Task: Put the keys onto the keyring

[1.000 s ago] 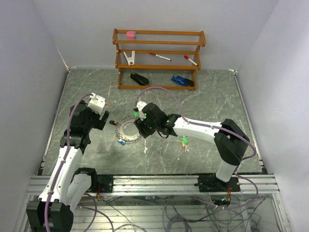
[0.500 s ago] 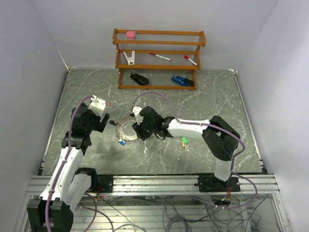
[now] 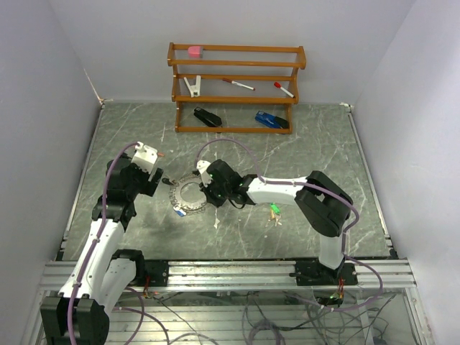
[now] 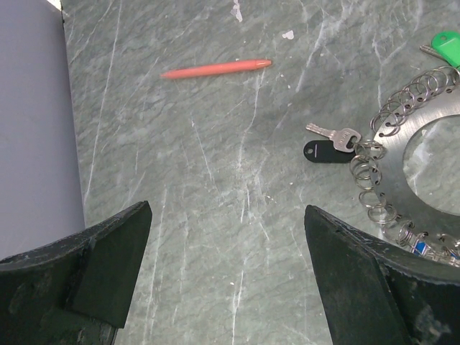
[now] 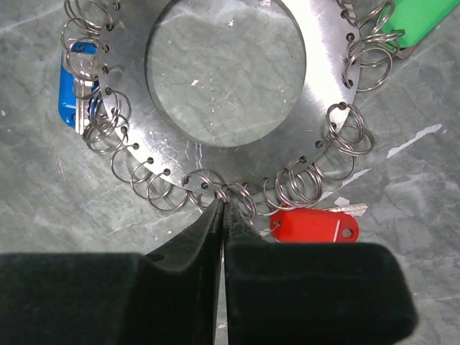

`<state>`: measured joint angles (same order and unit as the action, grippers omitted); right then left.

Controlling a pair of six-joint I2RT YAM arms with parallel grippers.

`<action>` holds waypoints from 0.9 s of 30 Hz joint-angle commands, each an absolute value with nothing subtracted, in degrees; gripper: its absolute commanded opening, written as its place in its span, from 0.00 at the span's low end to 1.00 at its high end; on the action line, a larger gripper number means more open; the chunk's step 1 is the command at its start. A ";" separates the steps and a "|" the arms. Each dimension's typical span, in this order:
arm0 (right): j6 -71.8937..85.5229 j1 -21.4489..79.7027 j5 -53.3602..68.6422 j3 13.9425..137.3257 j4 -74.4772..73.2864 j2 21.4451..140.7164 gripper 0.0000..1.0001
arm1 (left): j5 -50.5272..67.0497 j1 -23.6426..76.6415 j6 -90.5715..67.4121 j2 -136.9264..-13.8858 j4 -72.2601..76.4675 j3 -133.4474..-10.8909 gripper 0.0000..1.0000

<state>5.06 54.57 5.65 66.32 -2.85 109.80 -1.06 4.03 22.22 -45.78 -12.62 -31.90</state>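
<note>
The keyring (image 5: 316,79) is a flat silver disc with a round hole, fringed with small wire rings; it lies on the table (image 3: 188,195). Keys with a red tag (image 5: 314,225), a blue tag (image 5: 72,93) and a green tag (image 5: 420,18) hang at its edge. A black-tagged key (image 4: 327,144) lies at its left side. My right gripper (image 5: 222,205) is shut, its tips pinching one small ring on the disc's near edge. My left gripper (image 4: 226,215) hovers wide open over bare table left of the keyring (image 4: 417,165). More keys with a green tag (image 3: 274,210) lie to the right.
A red pen (image 4: 215,69) lies on the table beyond the left gripper. A wooden rack (image 3: 236,86) at the back holds pens, a pink block, and black and blue items. Walls close in on both sides. A small scrap (image 3: 216,224) lies near the keyring.
My right gripper has closed from partly open onto a small ring at the disc's edge, and the right arm has shifted a little to the left. The left arm has not moved.
</note>
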 commanded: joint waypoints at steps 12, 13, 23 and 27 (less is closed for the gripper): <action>7.28 54.56 3.89 66.87 -2.29 108.17 0.06 | -1.64 3.87 22.53 -45.00 -9.67 -31.02 0.98; 7.34 54.57 4.09 67.08 -2.44 108.15 0.08 | -1.59 3.87 22.52 -45.00 -9.59 -30.91 0.98; 7.73 54.46 7.25 70.20 -3.86 110.11 0.06 | -1.60 3.78 22.41 -44.65 -9.50 -30.65 0.98; 8.90 54.43 10.18 71.65 -6.23 112.14 0.06 | -1.56 3.78 22.44 -44.54 -9.41 -30.49 0.98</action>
